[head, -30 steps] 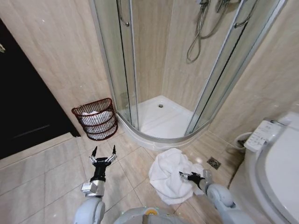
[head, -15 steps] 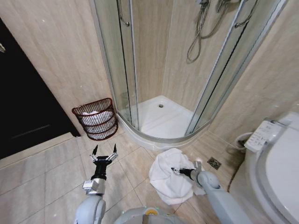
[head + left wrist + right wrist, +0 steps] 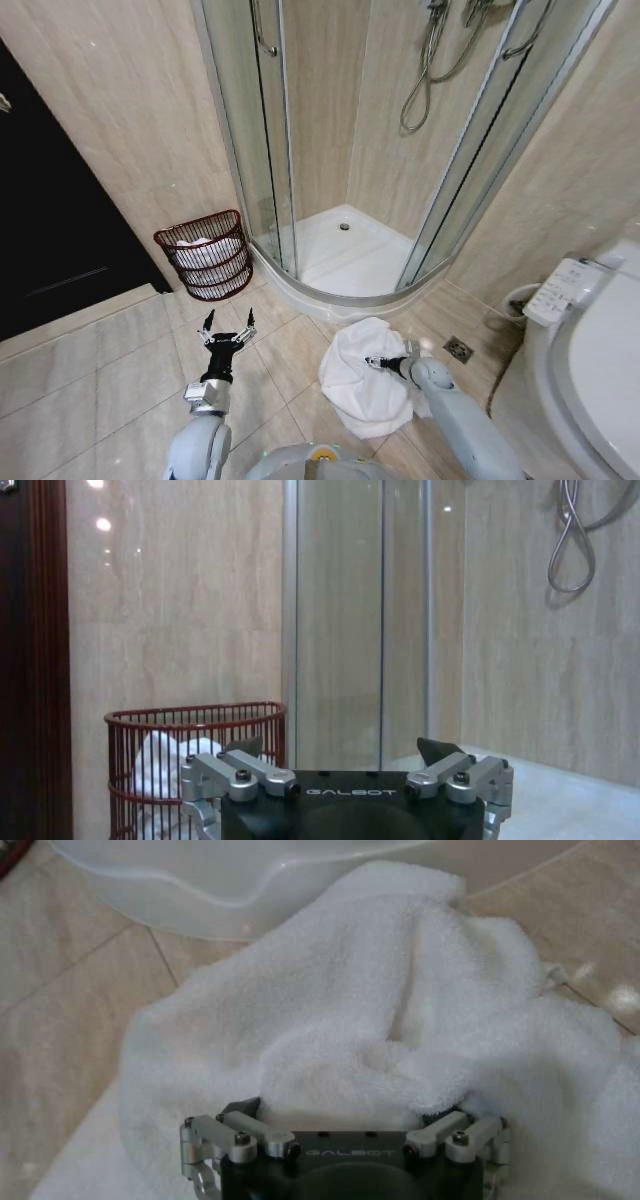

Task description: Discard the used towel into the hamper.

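The used towel (image 3: 362,385) is white and lies crumpled on the tiled floor in front of the shower. My right gripper (image 3: 377,363) is down on its upper part. In the right wrist view that gripper (image 3: 345,1108) is open, with a raised fold of the towel (image 3: 380,1005) between its spread fingers. The hamper (image 3: 205,255), a reddish-brown wire basket with white cloth inside, stands against the wall at the left of the shower. My left gripper (image 3: 227,328) hovers open over the floor in front of it, and it (image 3: 340,746) faces the hamper (image 3: 195,739).
The curved shower base (image 3: 345,262) and its glass door (image 3: 250,130) lie just behind the towel. A toilet (image 3: 590,350) stands at the right, with a floor drain (image 3: 457,349) beside the towel. A dark door (image 3: 50,220) is at the left. Open tile lies between towel and hamper.
My right gripper has moved forward and left across the towel, onto its upper middle. The left gripper has shifted slightly and stays open.
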Available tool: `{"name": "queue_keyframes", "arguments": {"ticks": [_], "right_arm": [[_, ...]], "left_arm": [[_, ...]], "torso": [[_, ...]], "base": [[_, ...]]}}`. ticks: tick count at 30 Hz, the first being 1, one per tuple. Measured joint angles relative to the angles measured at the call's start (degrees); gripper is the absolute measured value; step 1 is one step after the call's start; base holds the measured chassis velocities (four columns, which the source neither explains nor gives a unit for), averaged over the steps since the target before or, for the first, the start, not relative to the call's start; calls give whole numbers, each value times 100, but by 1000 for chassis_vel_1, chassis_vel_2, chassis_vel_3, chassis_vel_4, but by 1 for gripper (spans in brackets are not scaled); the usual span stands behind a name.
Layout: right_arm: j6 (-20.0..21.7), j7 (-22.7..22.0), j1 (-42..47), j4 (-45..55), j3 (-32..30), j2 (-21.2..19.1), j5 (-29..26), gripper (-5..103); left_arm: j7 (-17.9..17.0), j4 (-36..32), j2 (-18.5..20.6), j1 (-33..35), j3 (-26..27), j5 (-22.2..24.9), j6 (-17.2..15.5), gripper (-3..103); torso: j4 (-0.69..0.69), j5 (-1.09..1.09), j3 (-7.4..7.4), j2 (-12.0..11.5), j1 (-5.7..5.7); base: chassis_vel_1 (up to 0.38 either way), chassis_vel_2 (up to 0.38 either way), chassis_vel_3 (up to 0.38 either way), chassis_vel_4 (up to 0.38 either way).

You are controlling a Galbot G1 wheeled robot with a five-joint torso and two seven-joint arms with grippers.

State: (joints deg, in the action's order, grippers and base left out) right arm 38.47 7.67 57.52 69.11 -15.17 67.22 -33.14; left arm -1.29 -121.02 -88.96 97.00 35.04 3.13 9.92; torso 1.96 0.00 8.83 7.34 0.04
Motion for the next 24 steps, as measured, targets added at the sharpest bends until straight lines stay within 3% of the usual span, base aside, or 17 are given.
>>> {"name": "queue_keyframes", "arguments": {"ticks": [11, 16, 24], "right_arm": [[-264, 121, -148, -488, -2, 75, 220, 103], [-382, 200, -154, -573, -9, 81, 240, 95], [-579, 263, -155, -707, -42, 107, 228, 72]], "left_arm": [[3, 4, 16, -6, 3, 3, -6, 100], [8, -1, 5, -12, -2, 4, -17, 100], [15, -16, -33, 1, -9, -15, -20, 100]], "torso": [[0, 0, 0, 0, 0], [0, 0, 0, 0, 0], [0, 0, 0, 0, 0]], "base": [[0, 0, 0, 0], [0, 0, 0, 0], [0, 0, 0, 0]]}}
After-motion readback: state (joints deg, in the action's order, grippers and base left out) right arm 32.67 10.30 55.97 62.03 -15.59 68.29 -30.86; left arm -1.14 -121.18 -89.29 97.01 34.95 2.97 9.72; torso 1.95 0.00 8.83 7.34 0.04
